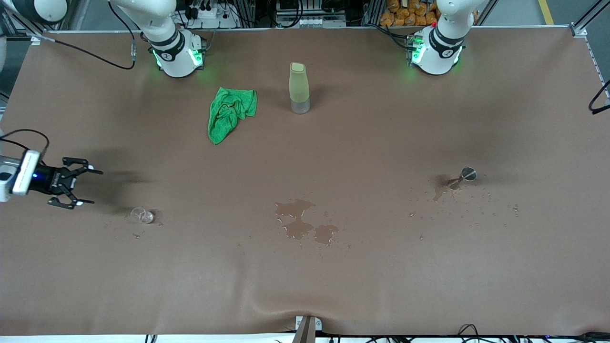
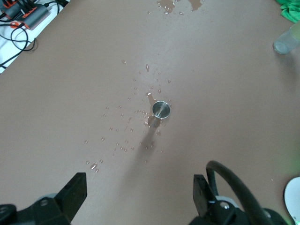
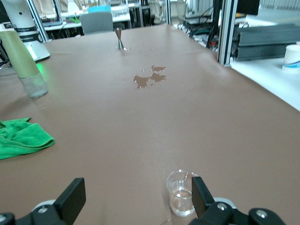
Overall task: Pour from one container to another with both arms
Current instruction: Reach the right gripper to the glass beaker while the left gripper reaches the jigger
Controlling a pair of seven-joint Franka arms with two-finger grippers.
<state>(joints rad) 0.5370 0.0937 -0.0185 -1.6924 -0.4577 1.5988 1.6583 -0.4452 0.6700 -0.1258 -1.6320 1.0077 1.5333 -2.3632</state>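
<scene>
A: Glass cup (image 1: 141, 215)?
B: Upright on the table (image 1: 381, 267), toward the right arm's end, nothing holding it. In the right wrist view it sits just beside 1 fingertip (image 3: 200, 197) of the right pincer; contact there is not clear.

A: Right pincer (image 1: 81, 186) state?
B: Released, fingers spread wide, empty. It hangs low over the table near the edge at the right arm's end, close to the cup and not around it.

A: Jigger (image 1: 466, 175)?
B: Steel, standing upright toward the left arm's end, well apart from the cup. It stands in a small wet patch with droplets (image 1: 481, 209) scattered around it (the left wrist view looks straight down into its round rim).

A: Left pincer (image 2: 138, 199)?
B: Released too, both fingers wide apart, nothing between them. It is up over the table, and the jigger shows on the table below, clear of the fingers. The front view does not show it.

A: Anything else?
B: A puddle (image 1: 302, 226) in about 3 blobs on the table between cup and jigger. An olive-green bottle (image 1: 299, 88) with a clear base stands upright farther from the front camera, with a crumpled green cloth (image 1: 228, 112) beside it toward the right arm's end.
</scene>
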